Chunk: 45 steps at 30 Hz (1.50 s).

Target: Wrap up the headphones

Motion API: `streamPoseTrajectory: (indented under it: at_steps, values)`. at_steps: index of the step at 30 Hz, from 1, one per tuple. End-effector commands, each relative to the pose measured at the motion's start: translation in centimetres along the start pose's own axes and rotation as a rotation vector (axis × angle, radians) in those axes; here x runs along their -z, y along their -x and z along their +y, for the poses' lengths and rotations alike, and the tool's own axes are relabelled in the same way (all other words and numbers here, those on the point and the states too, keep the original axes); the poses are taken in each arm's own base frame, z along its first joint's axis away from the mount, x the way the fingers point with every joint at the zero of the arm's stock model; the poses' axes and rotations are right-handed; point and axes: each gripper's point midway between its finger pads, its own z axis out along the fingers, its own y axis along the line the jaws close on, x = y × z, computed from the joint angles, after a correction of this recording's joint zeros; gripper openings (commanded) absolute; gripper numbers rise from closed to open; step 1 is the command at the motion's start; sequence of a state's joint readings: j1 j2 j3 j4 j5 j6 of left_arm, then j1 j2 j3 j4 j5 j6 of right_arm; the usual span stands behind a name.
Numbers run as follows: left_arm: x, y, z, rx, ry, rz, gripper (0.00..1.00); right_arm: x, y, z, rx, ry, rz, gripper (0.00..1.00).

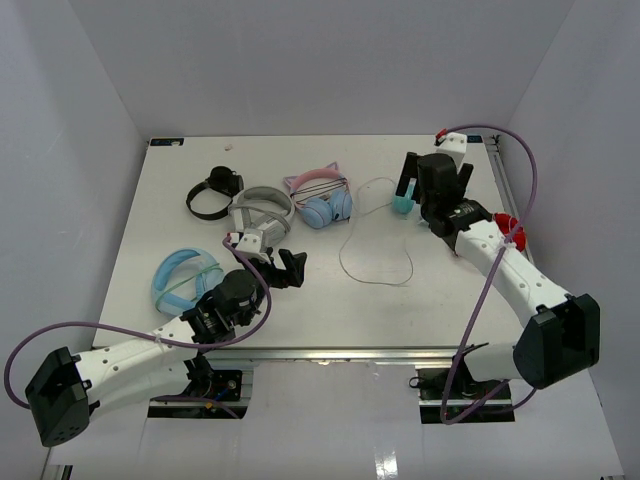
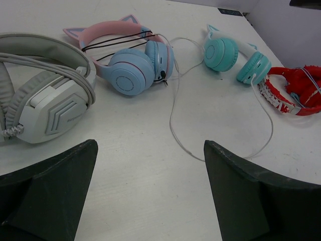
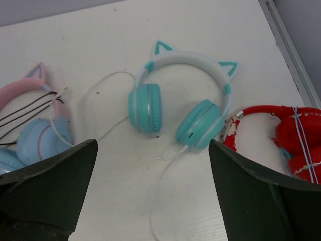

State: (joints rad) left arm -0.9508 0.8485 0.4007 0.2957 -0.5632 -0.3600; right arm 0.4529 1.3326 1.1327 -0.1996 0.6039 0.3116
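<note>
— How are the fingers of the right gripper (image 3: 152, 168) held?
— They are spread wide apart. Nothing is pinched between them, and nothing is touched by them.

— Where are the headphones (image 3: 145, 108) seen from there?
— They are laid flat on the table (image 3: 100, 45), ahead of the gap between the two fingers. The teal cups are placed nearer the fingers. The white band with its two teal ears is placed farther off.

— And the cable (image 3: 152, 211)?
— It is joined to the cup on the right side and is led back into the gap between the fingers.

— What is found beside them?
— A red pair (image 3: 296, 130) is laid ahead of the right finger, just beside the teal cup. Whether the two are touching cannot be told. A blue pair (image 3: 35, 143) with a pink eared band is laid ahead of the left finger.

— How are the fingers of the left gripper (image 2: 149, 150) held?
— They are spread wide too, and nothing is held. The headphones are seen well ahead and to the right of them. The cable is looped close to the right finger. A grey and white headset (image 2: 45, 100) is laid ahead of the left finger.
</note>
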Motion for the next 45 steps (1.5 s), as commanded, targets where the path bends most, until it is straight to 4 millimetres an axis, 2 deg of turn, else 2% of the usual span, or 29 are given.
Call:
streamPoseTrajectory:
  at_steps: [1,3,6,14,19,21,25,29,45]
  values:
    - [0.1,0.9,-0.4,0.023,-0.019,-0.024,0.98,-1.8,0.3,-1.5,-0.050,-0.015,0.043,0.99]
    - [0.1,0.9,-0.4,0.025,-0.020,-0.025,0.98,-3.3,-0.4,-2.9,-0.077,-0.043,0.075,0.99]
    - [0.0,0.8,-0.4,0.021,-0.015,-0.022,0.98,-5.4,-2.2,-3.5,-0.074,-0.069,0.133,1.00]
    - [0.1,0.8,-0.5,0.027,-0.020,-0.023,0.98,-9.8,-5.5,-6.2,-0.138,-0.179,0.229,0.82]
    - [0.1,0.9,-0.5,0.027,-0.021,-0.022,0.98,-11.8,-7.2,-8.0,-0.189,-0.267,0.292,0.79]
    - [0.1,0.9,-0.5,0.027,-0.022,-0.021,0.98,-12.1,-7.7,-8.3,-0.195,-0.285,0.310,0.78]
    - [0.1,0.9,-0.6,0.027,-0.022,-0.022,0.98,-12.7,-9.9,-8.7,-0.219,-0.312,0.369,0.77]
    - [0.1,0.9,-0.5,0.026,-0.019,-0.023,0.98,-13.1,-11.1,-8.6,-0.234,-0.318,0.392,0.77]
    - [0.2,1.3,-0.4,0.033,-0.016,-0.031,0.98,-12.9,-12.9,-7.7,-0.269,-0.305,0.458,0.79]
